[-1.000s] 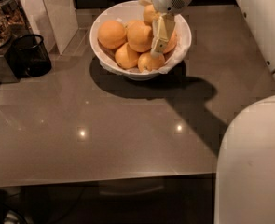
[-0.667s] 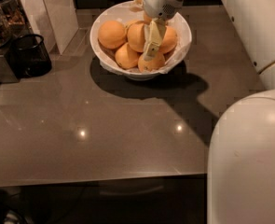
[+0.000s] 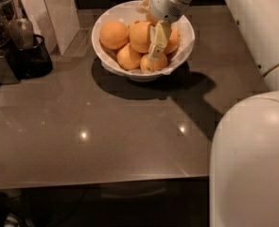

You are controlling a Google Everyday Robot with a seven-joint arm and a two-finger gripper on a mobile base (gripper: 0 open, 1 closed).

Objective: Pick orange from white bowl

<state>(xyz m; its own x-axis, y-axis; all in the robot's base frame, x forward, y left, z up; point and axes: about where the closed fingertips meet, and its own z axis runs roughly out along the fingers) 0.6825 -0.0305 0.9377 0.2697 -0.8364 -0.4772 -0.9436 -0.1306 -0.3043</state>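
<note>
The white bowl (image 3: 181,56) stands at the far middle of the grey table and holds several oranges. A large orange (image 3: 140,36) lies in the middle, another large one (image 3: 113,34) to its left, and smaller ones (image 3: 128,58) at the front. My gripper (image 3: 158,44) reaches down from the upper right into the bowl. It sits between the middle orange and an orange on the right (image 3: 173,40), with its tip just over a front orange (image 3: 153,64). The arm hides part of the bowl's far rim.
A small black cup (image 3: 35,56) and a metal appliance (image 3: 2,60) stand at the left. A white upright panel (image 3: 54,8) is behind them. The table's front edge (image 3: 106,181) runs across below. My white body (image 3: 252,164) fills the lower right.
The gripper has moved a little left and down, deeper among the oranges. The bowl and oranges have not moved.
</note>
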